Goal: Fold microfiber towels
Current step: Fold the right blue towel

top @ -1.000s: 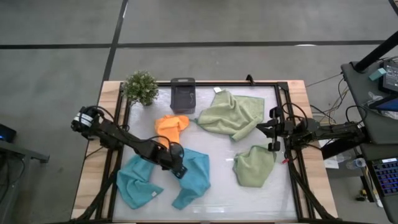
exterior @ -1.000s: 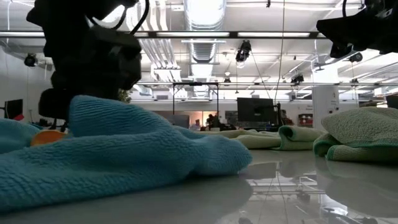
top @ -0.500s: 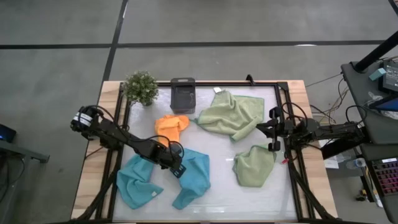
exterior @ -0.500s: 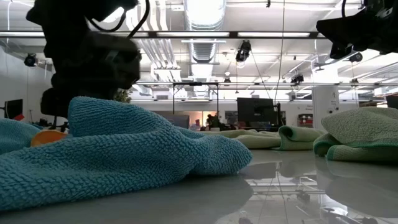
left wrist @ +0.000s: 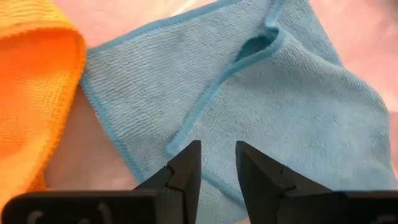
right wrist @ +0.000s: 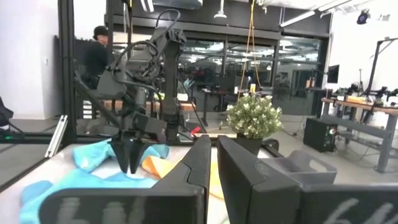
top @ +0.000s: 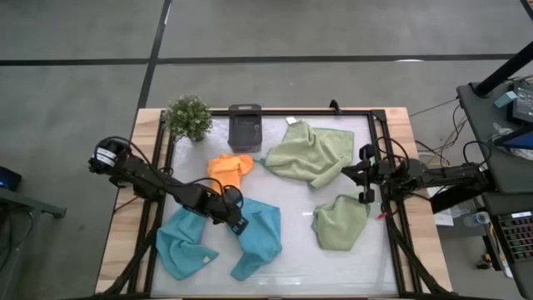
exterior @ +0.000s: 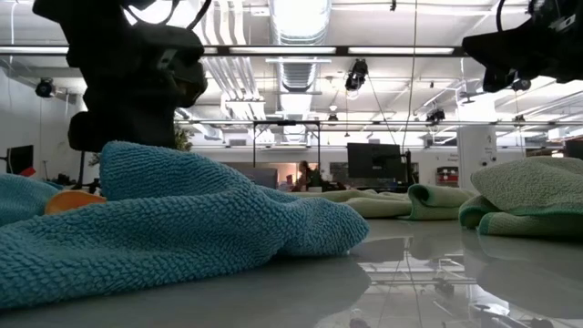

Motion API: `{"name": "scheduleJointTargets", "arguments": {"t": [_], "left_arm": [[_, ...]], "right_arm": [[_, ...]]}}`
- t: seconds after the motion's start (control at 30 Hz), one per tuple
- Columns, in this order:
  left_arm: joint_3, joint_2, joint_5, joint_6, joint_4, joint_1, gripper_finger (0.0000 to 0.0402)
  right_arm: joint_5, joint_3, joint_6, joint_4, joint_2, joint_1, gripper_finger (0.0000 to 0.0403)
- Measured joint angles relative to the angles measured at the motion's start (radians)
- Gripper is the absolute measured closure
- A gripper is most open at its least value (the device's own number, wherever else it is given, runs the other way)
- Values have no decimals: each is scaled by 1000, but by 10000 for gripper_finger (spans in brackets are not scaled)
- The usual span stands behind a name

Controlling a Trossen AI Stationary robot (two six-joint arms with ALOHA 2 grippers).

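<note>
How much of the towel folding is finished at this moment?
Nothing looks folded: the two green towels, the orange towel and the two blue towels all lie crumpled. In hand: the left claw hovers over a blue towel's hem, holding nothing. The right claw waits, shut, at the table's right edge. All five remain.

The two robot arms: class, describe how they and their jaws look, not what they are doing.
Both the left arm and the right arm are dark, slim and jointed, with black cables looping along them. The left gripper has two black, wedge-shaped jaws that taper to blunt tips. The right gripper has the same dark, angular jaws.
</note>
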Motion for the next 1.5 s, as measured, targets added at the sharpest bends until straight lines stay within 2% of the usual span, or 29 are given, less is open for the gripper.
{"name": "scheduleJointTargets", "arguments": {"t": [0.27,0.6,0.8,1.13,1.5], "left_arm": [[-2,30,1,-85,5,-2,313],[-2,45,1,-117,-4,-3,227],[-3,80,19,-118,43,-3,220],[14,78,36,-91,81,-9,264],[14,77,41,-63,73,-12,393]], "right_arm": [[0,0,0,-8,2,0,380],[0,0,-5,-9,2,0,380],[0,0,-5,-9,2,0,380],[0,0,-5,-9,2,0,380],[0,0,-5,-9,2,0,380]]}}
